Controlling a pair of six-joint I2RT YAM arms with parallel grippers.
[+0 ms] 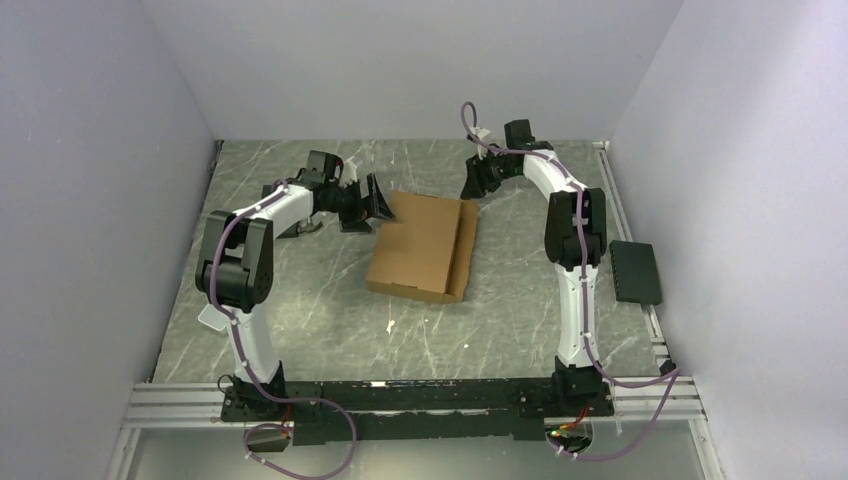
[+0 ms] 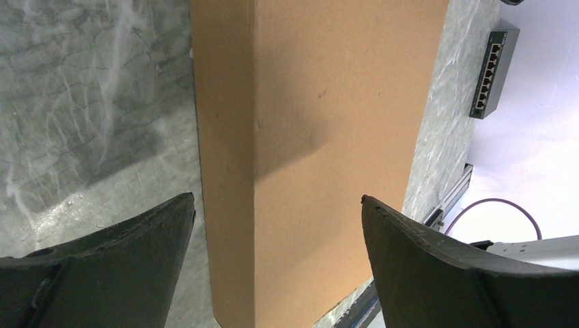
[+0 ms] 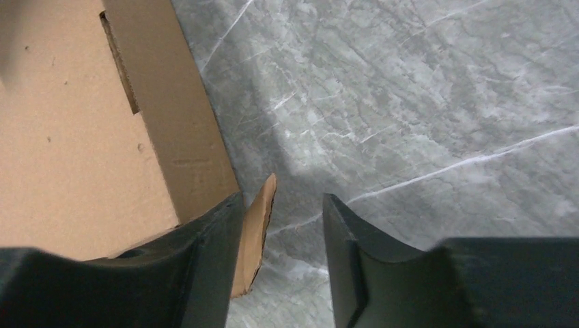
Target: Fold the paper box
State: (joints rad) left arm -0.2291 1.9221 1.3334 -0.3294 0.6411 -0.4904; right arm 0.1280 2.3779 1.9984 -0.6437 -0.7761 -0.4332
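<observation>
The paper box is a brown cardboard sheet lying partly folded in the middle of the table, its right side wall raised. My left gripper is at the box's far left corner. Its jaws stand wide open, and in the left wrist view the box spans the space between the left gripper fingertips, untouched. My right gripper is at the far right corner. In the right wrist view the box's corner tab rests against one finger of the right gripper; the other finger stands apart from it.
A black network switch lies on the right rail by the wall, also seen as the switch in the left wrist view. A small white scrap lies nearer than the box. Walls enclose three sides; an aluminium rail runs along the near edge.
</observation>
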